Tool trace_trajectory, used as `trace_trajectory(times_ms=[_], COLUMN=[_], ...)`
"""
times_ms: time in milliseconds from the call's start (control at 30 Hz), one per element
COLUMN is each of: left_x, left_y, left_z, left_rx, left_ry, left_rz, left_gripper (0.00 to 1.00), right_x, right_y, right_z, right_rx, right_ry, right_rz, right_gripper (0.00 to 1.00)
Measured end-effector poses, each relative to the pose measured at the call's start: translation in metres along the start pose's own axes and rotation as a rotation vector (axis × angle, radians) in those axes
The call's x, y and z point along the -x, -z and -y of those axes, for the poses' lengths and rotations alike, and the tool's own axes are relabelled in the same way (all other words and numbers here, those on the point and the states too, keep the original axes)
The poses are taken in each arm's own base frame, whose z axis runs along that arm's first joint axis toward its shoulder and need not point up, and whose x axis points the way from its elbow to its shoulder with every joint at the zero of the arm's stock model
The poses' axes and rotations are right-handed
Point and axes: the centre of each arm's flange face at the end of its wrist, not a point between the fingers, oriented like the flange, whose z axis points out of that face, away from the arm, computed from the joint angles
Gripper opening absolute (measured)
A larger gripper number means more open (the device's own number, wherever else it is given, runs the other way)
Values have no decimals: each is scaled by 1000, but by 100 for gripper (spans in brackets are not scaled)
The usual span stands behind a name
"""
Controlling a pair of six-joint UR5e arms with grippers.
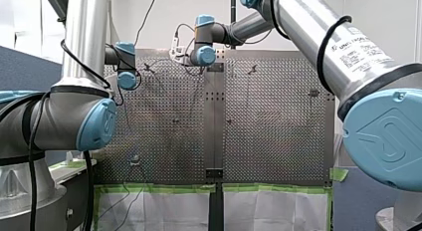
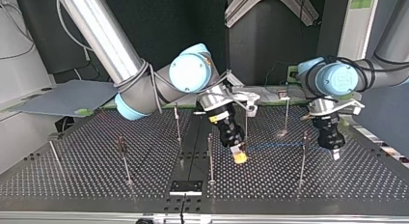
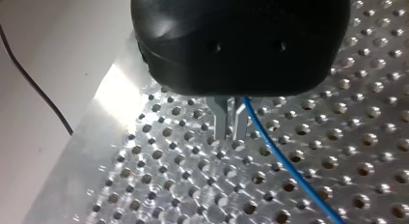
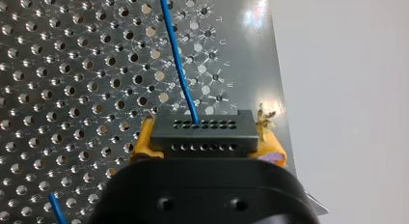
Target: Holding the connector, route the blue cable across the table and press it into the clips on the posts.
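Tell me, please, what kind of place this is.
Most likely a robotics laboratory test cell. My right arm and my left arm reach over a perforated metal table with thin posts. My right end effector holds a connector with a blue cable.

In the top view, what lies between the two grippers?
The blue cable runs from the connector in my right gripper to my left gripper, passing one post, in the top view.

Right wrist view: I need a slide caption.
My right tool grips the black connector between yellow pads, blue cable trailing over the perforated table.
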Motion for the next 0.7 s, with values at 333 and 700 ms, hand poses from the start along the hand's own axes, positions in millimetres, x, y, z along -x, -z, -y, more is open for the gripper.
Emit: trace_trajectory(times_ms=[333, 700], left_x=[9, 4], left_y=[13, 37], left_z=[4, 10], left_rx=[26, 80], left_ry=[-29, -44], left_rz=[-54, -132], left_gripper=[100, 100], right_x=[13, 36], right_y=[2, 1], right_z=[-1, -4], right_rx=[29, 38], right_ry=[-2, 0], right_rz=[35, 74], right_gripper=[0, 0])
